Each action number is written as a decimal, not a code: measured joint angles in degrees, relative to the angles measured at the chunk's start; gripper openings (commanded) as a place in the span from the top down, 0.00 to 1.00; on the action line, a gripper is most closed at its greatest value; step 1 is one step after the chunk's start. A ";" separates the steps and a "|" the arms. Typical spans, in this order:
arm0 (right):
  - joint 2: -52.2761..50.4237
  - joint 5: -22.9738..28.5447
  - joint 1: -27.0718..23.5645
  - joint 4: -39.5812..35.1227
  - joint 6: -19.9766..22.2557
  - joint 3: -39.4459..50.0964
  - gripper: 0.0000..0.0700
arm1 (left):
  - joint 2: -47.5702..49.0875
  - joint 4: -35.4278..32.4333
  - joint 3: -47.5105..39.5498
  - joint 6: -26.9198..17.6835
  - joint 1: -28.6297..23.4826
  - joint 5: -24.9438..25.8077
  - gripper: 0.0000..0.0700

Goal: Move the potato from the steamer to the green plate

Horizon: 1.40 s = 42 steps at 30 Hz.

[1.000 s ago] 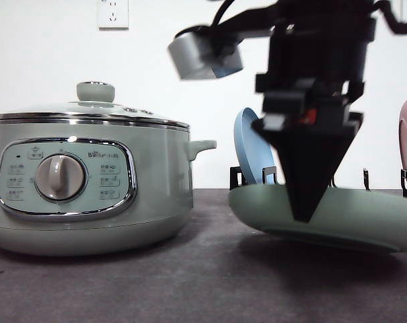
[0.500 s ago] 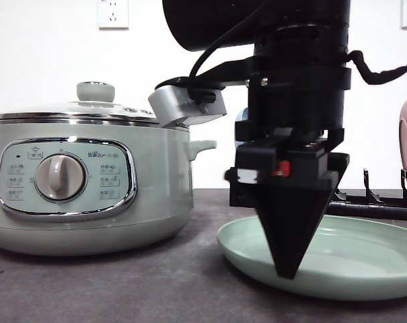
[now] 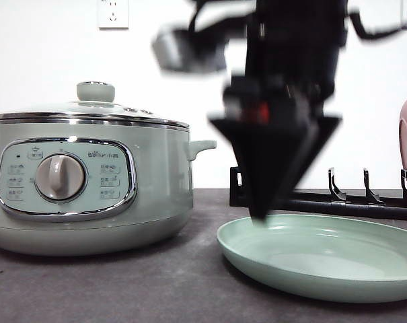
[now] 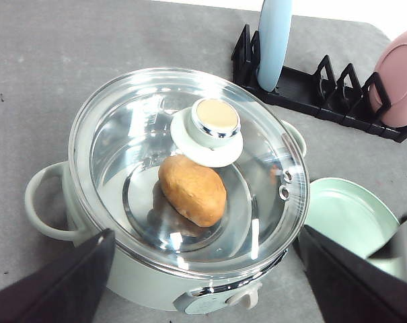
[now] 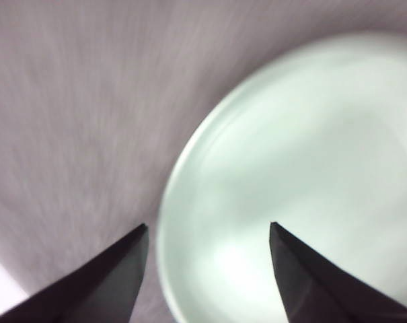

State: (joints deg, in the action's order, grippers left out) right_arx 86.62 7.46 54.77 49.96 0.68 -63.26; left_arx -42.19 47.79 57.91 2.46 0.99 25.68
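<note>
Left wrist view looks down on the potato (image 4: pixel 192 190), which lies inside the steamer (image 4: pixel 183 202) on the shiny bottom, under the see-through lid (image 4: pixel 122 141). The lid is still on, and its round knob (image 4: pixel 215 121) sits just beside one end of the potato, partly over it. The potato's long side runs slanted, from near the knob out toward the steamer's front panel. The left gripper (image 4: pixel 203 282) hangs over the steamer with its two dark fingers (image 4: pixel 62 282) far apart and nothing between them, so I think this arm is the closer one to the lid and the potato. The green plate (image 3: pixel 324 256) lies flat on the gray table (image 3: pixel 156 282), just beside the steamer, and it has nothing on it. The right gripper (image 5: pixel 206 269) is above the plate's near rim, and its fingers (image 5: pixel 109 276) are apart and hold nothing. It looks blurry in the front view. Behind the plate is a black rack (image 4: pixel 304 87) with a blue plate (image 4: pixel 274 40) and a pink plate (image 4: pixel 398 74) standing in it. I think the lid must come off first.
</note>
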 measured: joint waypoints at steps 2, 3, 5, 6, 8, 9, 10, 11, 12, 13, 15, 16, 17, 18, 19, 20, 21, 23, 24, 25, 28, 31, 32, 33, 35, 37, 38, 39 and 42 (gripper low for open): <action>-2.50 0.00 -1.06 0.03 0.01 -1.34 0.49 | 0.00 0.00 0.00 0.00 0.00 -0.01 0.20; -3.79 0.00 -1.69 0.00 0.01 -2.05 0.49 | 0.00 0.00 0.00 0.00 0.00 -0.01 0.20; -6.29 -0.02 -3.05 -0.07 0.03 -3.50 0.49 | 0.00 0.00 0.00 0.00 0.00 -0.01 0.20; -7.50 -0.15 -3.76 -0.21 0.11 -4.18 0.49 | 0.00 0.00 0.00 0.00 0.00 0.00 0.20; -9.82 -1.21 -5.28 -0.91 0.45 -5.44 0.49 | 0.00 0.00 0.00 0.00 0.00 0.01 0.20; -10.99 -2.34 -6.16 -1.59 0.59 -6.01 0.49 | 0.00 0.00 0.00 0.00 0.00 0.00 0.20; -12.18 -3.79 -7.10 -2.46 0.67 -6.52 0.49 | 0.00 0.00 0.00 0.00 0.00 -0.01 0.20; -13.25 -5.63 -7.98 -3.27 0.72 -6.86 0.49 | 0.00 0.00 0.00 0.00 0.00 -0.01 0.20; -14.33 -7.91 -8.93 -4.12 0.78 -7.23 0.49 | 0.00 0.00 0.00 0.01 0.00 0.00 0.20; -15.38 -10.58 -9.94 -5.04 0.85 -7.59 0.49 | 0.00 0.00 0.00 0.02 0.00 0.01 0.20; -17.21 -16.65 -11.96 -7.14 0.87 -7.83 0.49 | 0.00 0.00 0.00 0.00 0.00 -0.01 0.20; -18.02 -20.12 -13.04 -8.07 0.87 -7.85 0.49 | 0.00 0.00 0.00 0.00 0.00 -0.01 0.20; -18.54 -23.28 -13.97 -8.59 0.88 -7.85 0.49 | 0.00 0.00 0.00 0.00 0.00 -0.01 0.20; -18.98 -26.62 -14.93 -8.96 0.89 -7.85 0.49 | 0.00 0.00 0.00 0.01 0.00 -0.01 0.20; -19.32 -30.02 -15.90 -9.17 0.89 -7.85 0.49 | 0.00 0.00 0.00 0.02 0.00 -0.01 0.20; -19.50 -32.95 -16.70 -9.17 0.89 -7.85 0.49 | 0.00 0.00 0.00 0.01 0.00 -0.01 0.20; -19.62 -35.58 -17.44 -9.15 0.90 -7.85 0.49 | 0.00 0.00 0.00 0.01 0.00 -0.01 0.20; -19.74 -38.94 -18.54 -9.08 0.95 -7.85 0.49 | 0.00 0.00 0.00 0.01 0.00 0.01 0.20; -19.75 -39.47 -18.88 -9.03 0.96 -7.85 0.49 | 0.00 0.00 0.00 0.01 0.00 0.00 0.20; -19.75 -39.66 -19.18 -8.99 0.97 -7.85 0.49 | 0.00 0.00 0.00 0.02 0.00 -0.01 0.20; -19.75 -39.78 -19.35 -8.99 1.00 -7.85 0.49 | 0.00 0.00 0.00 0.02 0.00 -0.01 0.20; -19.75 -39.82 -19.35 -8.97 1.02 -7.85 0.49 | 0.00 0.00 0.00 0.00 0.00 0.01 0.20; -19.75 -39.82 -19.35 -8.96 1.02 -7.85 0.49 | 0.00 0.00 0.00 0.01 0.00 -0.01 0.20; -19.75 -39.82 -19.35 -8.95 1.02 -7.85 0.49 | 0.00 0.00 0.00 0.01 0.00 -0.01 0.20; -19.75 -39.82 -19.35 -8.95 1.02 -7.85 0.49 | 0.00 -0.08 0.00 0.00 0.00 -0.01 0.21; -19.75 -39.82 -19.35 -8.95 1.02 -7.85 0.49 | -0.19 -0.59 0.05 0.02 0.00 0.01 0.21; -19.75 -39.82 -19.35 -8.93 1.02 -7.85 0.49 | -0.65 -0.61 0.39 0.04 0.08 -0.01 0.21; -19.75 -39.82 -19.35 -8.93 1.02 -7.85 0.49 | -1.30 -0.50 0.96 0.04 0.29 -0.01 0.21; -19.74 -39.82 -19.35 -8.90 1.02 -7.85 0.49 | -4.53 0.28 4.29 0.04 1.66 0.00 0.21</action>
State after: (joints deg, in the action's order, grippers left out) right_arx 66.89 -32.36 35.42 41.06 1.69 -71.11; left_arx -46.73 48.07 62.20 2.50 2.66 25.68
